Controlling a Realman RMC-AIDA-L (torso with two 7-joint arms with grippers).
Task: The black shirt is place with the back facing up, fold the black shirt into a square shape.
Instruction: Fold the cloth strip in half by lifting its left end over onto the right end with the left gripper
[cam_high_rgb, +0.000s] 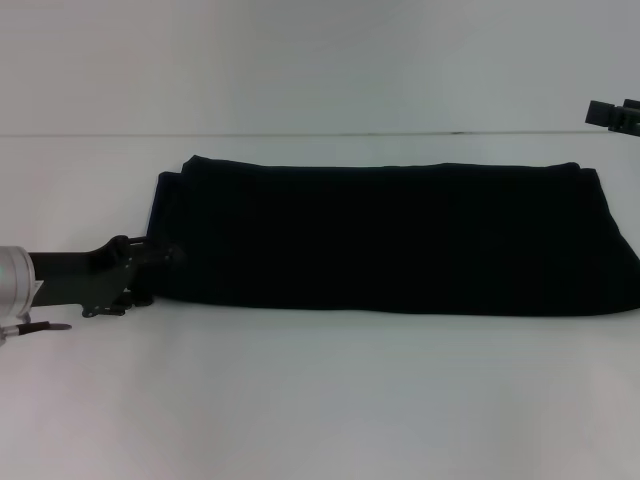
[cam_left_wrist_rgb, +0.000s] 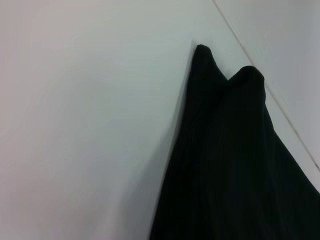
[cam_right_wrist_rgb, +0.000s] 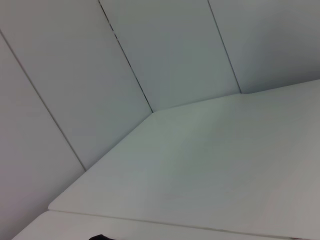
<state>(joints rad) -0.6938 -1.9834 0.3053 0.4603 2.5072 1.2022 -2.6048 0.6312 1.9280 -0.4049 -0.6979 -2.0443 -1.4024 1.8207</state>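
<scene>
Shirt (cam_high_rgb: 390, 240) lies as a long band across the frame's middle, long axis left to right. Left gripper (cam_high_rgb: 150, 272) touches its lower-left end; whether it clamps, I cannot tell. Right gripper (cam_high_rgb: 612, 113) waits upper right.

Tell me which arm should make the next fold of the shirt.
Left, probably. The left gripper is already at the near left corner of the black shirt, which lies folded into a long band on the table. The right gripper is raised at the far right, off the cloth.
</scene>
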